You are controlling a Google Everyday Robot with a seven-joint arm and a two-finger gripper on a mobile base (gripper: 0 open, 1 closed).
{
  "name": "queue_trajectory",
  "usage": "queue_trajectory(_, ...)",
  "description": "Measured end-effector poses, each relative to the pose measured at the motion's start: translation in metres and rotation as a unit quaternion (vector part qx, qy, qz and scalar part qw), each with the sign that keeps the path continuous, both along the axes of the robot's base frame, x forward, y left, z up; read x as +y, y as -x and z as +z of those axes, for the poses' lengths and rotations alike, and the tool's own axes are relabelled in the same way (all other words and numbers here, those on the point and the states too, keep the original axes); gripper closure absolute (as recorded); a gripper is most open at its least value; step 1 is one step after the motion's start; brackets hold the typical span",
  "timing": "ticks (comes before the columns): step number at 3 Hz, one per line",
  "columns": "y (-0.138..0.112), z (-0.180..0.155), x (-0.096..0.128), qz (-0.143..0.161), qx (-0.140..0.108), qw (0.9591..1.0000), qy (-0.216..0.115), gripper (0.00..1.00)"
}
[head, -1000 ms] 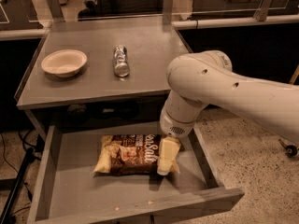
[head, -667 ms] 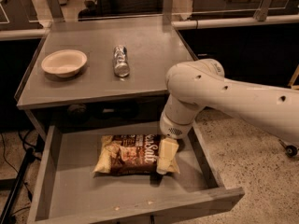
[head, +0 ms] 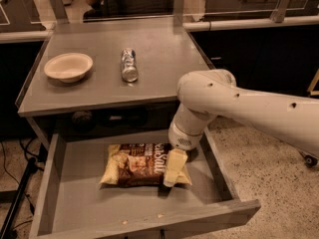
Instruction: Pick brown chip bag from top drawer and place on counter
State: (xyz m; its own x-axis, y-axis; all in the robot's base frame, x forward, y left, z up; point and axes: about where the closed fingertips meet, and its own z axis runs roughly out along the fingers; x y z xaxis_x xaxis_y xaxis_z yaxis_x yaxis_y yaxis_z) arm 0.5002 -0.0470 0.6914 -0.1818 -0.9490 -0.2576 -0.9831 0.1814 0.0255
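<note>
The brown chip bag (head: 137, 164) lies flat on the floor of the open top drawer (head: 79, 203), its white "Sea Salt" lettering facing up. My gripper (head: 172, 169) hangs from the white arm (head: 239, 103) and reaches down into the drawer. It sits at the bag's right end and covers part of it. The counter (head: 164, 63) is the grey tabletop above and behind the drawer.
A cream bowl (head: 68, 66) stands at the counter's left. A silver can (head: 129, 64) lies on its side near the counter's middle. The drawer's thick front panel (head: 149, 225) is at the bottom of the view. Speckled floor lies to the right.
The arm's elbow has shifted a little left and down. The gripper stays at the bag's right end, and the bag has not moved.
</note>
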Motion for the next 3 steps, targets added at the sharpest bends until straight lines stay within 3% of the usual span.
queue_trajectory(2,-0.024,-0.014,0.033,0.023,-0.002,0.9996,-0.015,0.0)
queue_trajectory(3,-0.028,-0.028,0.04,0.028,0.009,0.9993,-0.023,0.0)
